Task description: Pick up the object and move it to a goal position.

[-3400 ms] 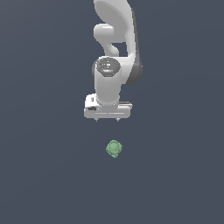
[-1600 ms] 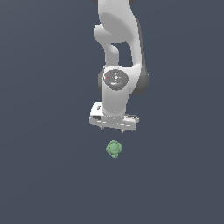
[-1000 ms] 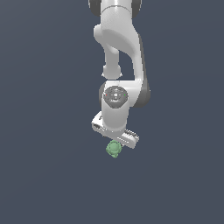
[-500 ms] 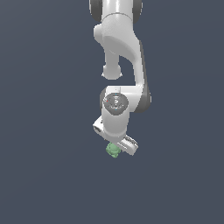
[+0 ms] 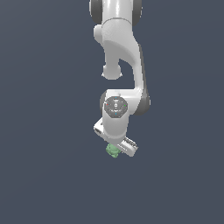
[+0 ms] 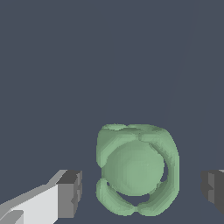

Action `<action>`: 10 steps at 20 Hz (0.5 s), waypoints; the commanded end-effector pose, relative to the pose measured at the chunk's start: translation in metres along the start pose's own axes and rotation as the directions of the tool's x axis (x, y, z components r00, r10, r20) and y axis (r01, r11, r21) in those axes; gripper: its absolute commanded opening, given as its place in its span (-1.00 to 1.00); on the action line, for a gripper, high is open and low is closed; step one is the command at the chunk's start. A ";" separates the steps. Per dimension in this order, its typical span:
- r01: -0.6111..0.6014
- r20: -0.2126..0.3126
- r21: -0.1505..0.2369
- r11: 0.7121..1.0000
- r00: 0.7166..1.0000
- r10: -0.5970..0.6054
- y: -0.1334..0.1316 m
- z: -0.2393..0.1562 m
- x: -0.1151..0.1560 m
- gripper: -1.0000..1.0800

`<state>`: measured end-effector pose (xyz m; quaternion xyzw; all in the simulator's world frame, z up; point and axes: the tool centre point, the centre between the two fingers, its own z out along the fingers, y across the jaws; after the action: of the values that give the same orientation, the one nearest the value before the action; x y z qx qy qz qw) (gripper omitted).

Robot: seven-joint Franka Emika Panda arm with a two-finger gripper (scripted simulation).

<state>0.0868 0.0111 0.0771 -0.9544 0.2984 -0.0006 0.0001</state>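
The white arm (image 5: 120,52) hangs down from above with its wrist bent low, and the pincer (image 5: 117,151) sits right over the pale-green lumpy object (image 5: 113,151) on the dark grey counter (image 5: 43,131). In the exterior view the object peeks out from under the pincer's body, partly hidden by it. The wrist view shows more: the object (image 6: 136,169) lies between the 2 dark-tipped fingers (image 6: 70,194), with a clear gap on each side, so the pincer (image 6: 142,190) stands apart and touches nothing. The object is a rounded core wrapped in lumpy ridges. The second finger shows only at the picture's edge.
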 end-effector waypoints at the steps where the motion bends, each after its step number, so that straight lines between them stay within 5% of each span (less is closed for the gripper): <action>1: -0.001 0.001 -0.001 1.000 1.000 0.001 0.001 0.014 -0.001 0.92; 10: -0.004 0.001 -0.001 1.000 1.000 0.004 0.000 0.038 0.000 0.92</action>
<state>0.0857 0.0111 0.0389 -0.9539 0.3001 0.0010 -0.0004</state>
